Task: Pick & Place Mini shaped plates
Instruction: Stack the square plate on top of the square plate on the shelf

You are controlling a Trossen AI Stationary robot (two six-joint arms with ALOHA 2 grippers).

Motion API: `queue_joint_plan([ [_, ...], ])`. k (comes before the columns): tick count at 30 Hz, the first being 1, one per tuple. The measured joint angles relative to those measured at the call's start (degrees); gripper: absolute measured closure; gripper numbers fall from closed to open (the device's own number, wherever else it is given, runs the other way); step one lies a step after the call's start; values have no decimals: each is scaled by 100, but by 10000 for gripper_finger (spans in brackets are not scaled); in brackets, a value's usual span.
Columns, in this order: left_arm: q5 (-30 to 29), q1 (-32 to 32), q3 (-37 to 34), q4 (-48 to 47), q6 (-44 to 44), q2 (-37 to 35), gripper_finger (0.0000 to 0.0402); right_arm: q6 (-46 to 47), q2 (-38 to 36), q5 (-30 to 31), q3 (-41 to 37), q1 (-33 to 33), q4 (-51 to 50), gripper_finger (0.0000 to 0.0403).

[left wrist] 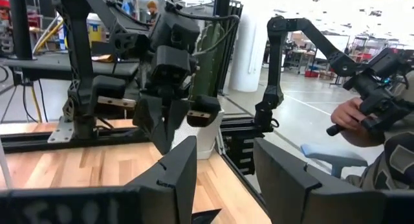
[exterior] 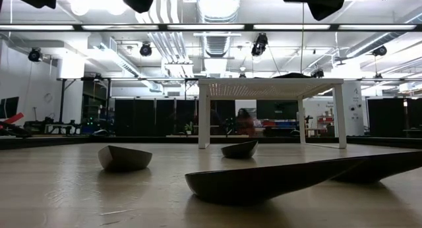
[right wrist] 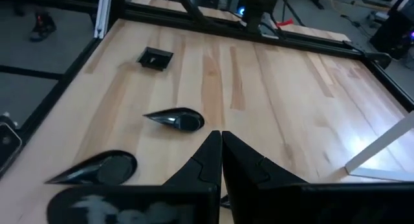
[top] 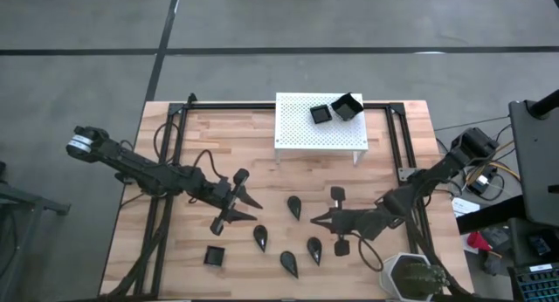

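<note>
While both arms hang low over the front half of the wooden table (top: 262, 127), the scene reads as follows.

Plates on the stand: two square black dishes sit on the white perforated stand (top: 297, 132) at the table's back edge. One (top: 320, 113) lies flat; the other (top: 348, 106) is just beside it near the back right corner, and looks tipped.

Plates on the table: four teardrop dishes and one square dish lie loose on the wood. One teardrop (top: 295, 206) lies between the two grippers. Three more sit nearer the front: (top: 261, 237), (top: 289, 264), (top: 314, 248). The single square dish (top: 215, 254) sits apart toward the front left.

Look of the plates: glossy black and small. The teardrops are shallow bowls drawn out to a sharp point; the squares have raised rims. From table height the teardrops show as low, curved dark hulls (exterior: 124, 157).

Left gripper (top: 251, 209): left of centre, pointing toward the right arm. Its fingers (left wrist: 173, 179) are spread with a clear gap and hold nothing.

Right gripper (top: 316, 220): right of centre, pointing left. Its fingertips (right wrist: 210, 149) are pressed together to a point, with nothing between them. A teardrop dish (right wrist: 176, 120) lies just ahead of them.

Plant pot (top: 410, 276): white, with a green plant, at the front right corner.

Person: a hand (left wrist: 349, 114) holding a dark controller shows in the left wrist view, beyond the table.
</note>
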Motion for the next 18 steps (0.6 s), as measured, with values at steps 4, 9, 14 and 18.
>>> queue_joint_plan([
  [4,-2,0,-2,-149,-116,3,254,-28,-163,-86,-150,-52,64,394],
  [9,-235,13,-2,-177,-172,4,254,-96,-220,-164,-307,-125,31,394],
  [14,-291,9,-2,-372,-521,2,254,256,-210,-175,-314,-121,46,394],
  [18,-304,-50,-2,-1043,-1002,2,255,-26,-194,-312,-335,-120,-98,394],
])
